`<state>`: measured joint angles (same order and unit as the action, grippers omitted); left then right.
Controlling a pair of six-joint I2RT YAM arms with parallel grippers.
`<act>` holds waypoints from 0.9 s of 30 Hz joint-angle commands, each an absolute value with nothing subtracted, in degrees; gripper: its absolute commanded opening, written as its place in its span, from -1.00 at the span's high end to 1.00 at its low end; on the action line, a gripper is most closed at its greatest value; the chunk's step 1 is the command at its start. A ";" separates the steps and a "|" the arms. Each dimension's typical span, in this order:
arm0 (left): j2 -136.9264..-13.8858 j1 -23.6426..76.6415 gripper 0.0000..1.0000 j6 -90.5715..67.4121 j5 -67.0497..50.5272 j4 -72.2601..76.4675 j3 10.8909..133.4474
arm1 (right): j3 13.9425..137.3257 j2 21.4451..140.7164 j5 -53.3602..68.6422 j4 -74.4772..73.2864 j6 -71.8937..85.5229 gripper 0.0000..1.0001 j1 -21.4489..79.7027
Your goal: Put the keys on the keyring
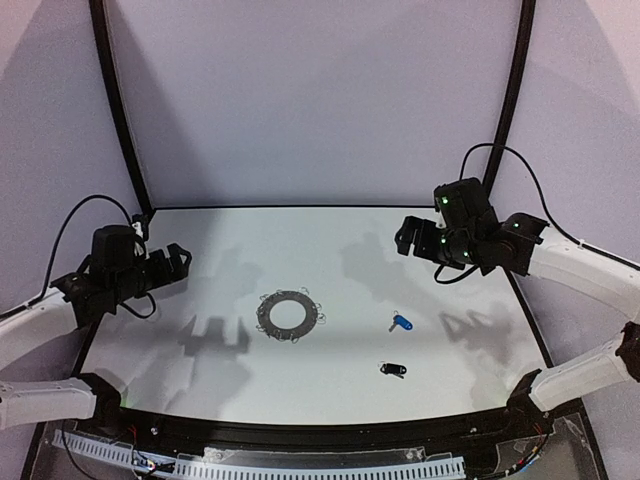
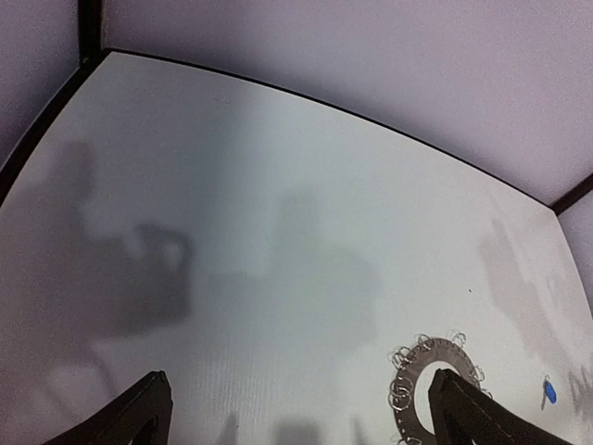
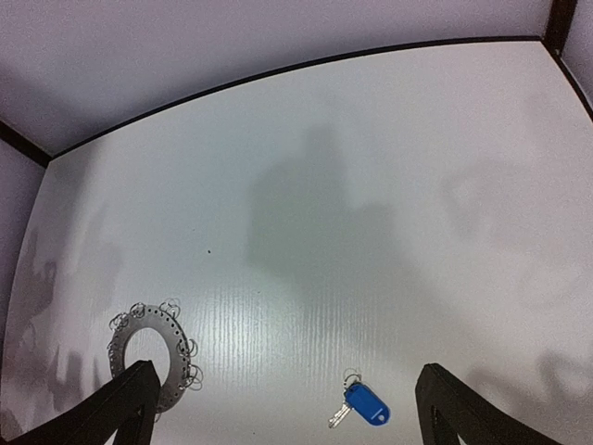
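The dark grey keyring (image 1: 286, 314) lies flat on the white table near the middle, thin wire loops round its edge. It also shows in the left wrist view (image 2: 419, 373) and the right wrist view (image 3: 165, 338). The blue-headed key (image 1: 401, 322) lies to its right, and shows in the right wrist view (image 3: 366, 405). The black-headed key (image 1: 392, 369) lies nearer the front. My left gripper (image 1: 176, 258) is open and empty, raised over the table's left side. My right gripper (image 1: 409, 236) is open and empty, raised at the back right.
The white table (image 1: 220, 360) has a black rim and stands inside lilac walls. A black corner post (image 1: 118, 100) rises at the back left and another (image 1: 515, 90) at the back right. A cable chain (image 1: 300, 465) runs along the front edge.
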<state>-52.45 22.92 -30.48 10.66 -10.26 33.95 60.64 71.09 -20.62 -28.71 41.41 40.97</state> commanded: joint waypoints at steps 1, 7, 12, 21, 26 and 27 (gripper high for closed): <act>-54.34 22.94 -0.97 -25.46 -0.43 -6.78 33.88 | 59.79 70.61 -16.94 -23.52 37.84 -0.97 40.95; -64.14 23.06 -0.91 -17.65 -32.44 -0.65 36.28 | 58.26 68.99 -15.61 -20.77 34.82 -0.97 40.96; -73.30 25.33 -0.86 -8.88 -47.04 1.82 37.46 | 58.55 67.59 -14.23 -20.46 30.21 -0.97 40.96; -86.30 30.44 -0.37 -0.76 -42.44 -14.02 44.79 | 57.95 63.65 -11.25 -22.55 26.32 -0.97 40.96; -89.59 32.11 -0.21 -0.35 -36.07 -16.13 48.06 | 55.63 60.61 -11.32 -21.32 25.66 -0.97 40.93; -89.97 32.14 -0.20 -0.40 -35.44 -16.31 48.33 | 55.44 60.40 -11.38 -20.82 25.46 -0.97 40.91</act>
<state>-88.79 31.44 -2.20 -39.33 -13.13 45.74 57.36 62.02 -12.08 -22.65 27.33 40.97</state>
